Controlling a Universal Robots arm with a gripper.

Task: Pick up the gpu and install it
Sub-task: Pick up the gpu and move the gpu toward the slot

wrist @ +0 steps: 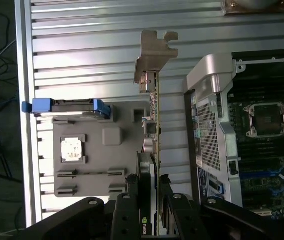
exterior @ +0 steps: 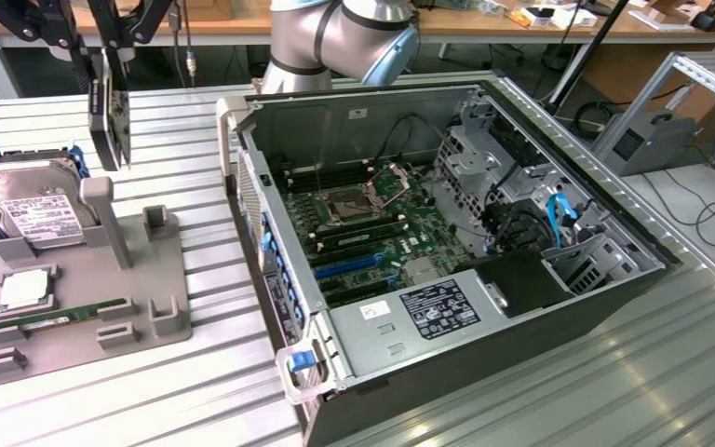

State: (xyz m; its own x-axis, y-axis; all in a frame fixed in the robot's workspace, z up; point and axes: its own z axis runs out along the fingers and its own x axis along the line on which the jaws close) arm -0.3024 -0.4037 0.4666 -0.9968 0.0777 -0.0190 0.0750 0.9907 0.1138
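The gpu (exterior: 112,126) hangs on edge in the air above the desk (exterior: 183,400), near the edge where the arm's base rises, at the exterior view's left. The tool (wrist: 149,202) pinches it by one end, a finger on each flat face, leaving the silver bracket (wrist: 154,55) at the free end. Such a grip probably leaves the card's long edges free for seating in a slot. Beneath it sits the grey holder (exterior: 146,312), which props the hard drive (exterior: 41,209) upright and carries the memory stick (exterior: 78,312) on its long edge. Beside the holder, nearer the desk's middle, the computer case (exterior: 606,279) lies open, its motherboard (exterior: 370,223) exposed from above.
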